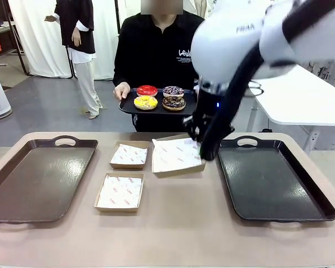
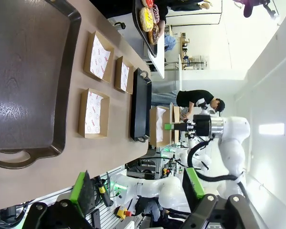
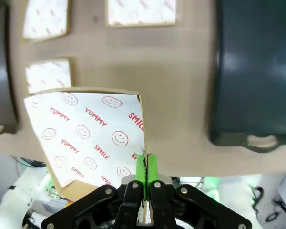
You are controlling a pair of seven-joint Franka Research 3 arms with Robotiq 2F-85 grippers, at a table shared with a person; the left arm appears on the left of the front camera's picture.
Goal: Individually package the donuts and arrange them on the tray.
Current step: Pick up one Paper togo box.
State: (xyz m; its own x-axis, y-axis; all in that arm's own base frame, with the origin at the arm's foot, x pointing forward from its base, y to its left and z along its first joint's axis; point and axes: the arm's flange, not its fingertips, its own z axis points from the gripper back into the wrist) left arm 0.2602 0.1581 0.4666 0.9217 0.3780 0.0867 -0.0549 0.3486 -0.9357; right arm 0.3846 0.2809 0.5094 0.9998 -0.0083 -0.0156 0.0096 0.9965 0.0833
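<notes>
Four donuts lie on a black tray that the person holds at the far side: red, yellow-topped, purple-white sprinkled and chocolate with sprinkles. My right gripper is shut on the edge of a paper-lined cardboard box and holds it tilted above the table. The same box hangs in the air in the left wrist view. My left gripper is open and holds nothing, well above the table's near left.
A dark tray lies at the left of the table and another at the right. Two paper-lined boxes rest between them; a third box sits partly under the held one.
</notes>
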